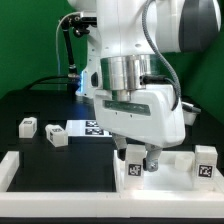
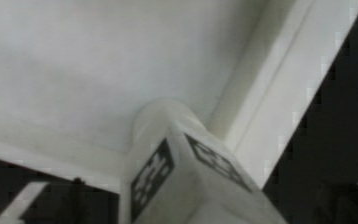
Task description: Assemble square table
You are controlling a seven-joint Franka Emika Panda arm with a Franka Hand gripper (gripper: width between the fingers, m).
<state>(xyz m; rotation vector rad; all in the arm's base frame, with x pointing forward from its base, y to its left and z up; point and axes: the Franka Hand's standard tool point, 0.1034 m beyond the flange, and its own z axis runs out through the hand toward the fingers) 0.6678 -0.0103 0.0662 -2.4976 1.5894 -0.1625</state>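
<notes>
A white Franka arm (image 1: 135, 60) reaches straight down over a black worktop (image 1: 35, 105), filling the middle of the exterior view. Its end effector (image 1: 143, 158) hangs low at about 6 o'clock in that view, directly over a small white table leg (image 1: 133, 168) whose black-and-white tag faces the camera. The leg stands upright on the white square tabletop (image 1: 178, 162), which lies at about 5 o'clock. The wrist view shows the same leg (image 2: 176, 170) close up and upright on the tray-like top (image 2: 87, 80), near its raised rim (image 2: 291, 70). There, one pale finger (image 2: 23, 206) shows with a dark gap between it and the leg, so the end effector looks spread and is pinching nothing. A second leg (image 1: 205, 162) stands at about 4 o'clock, at the tabletop's right side in the exterior view. Two loose legs (image 1: 28, 126) (image 1: 56, 137) sit on the worktop at about 9 o'clock, well apart from the tabletop. The marker board (image 1: 84, 128) lies flat just beside them, toward the centre. A long white rail (image 1: 90, 190) runs along the near edge from 7 to 5 o'clock.
</notes>
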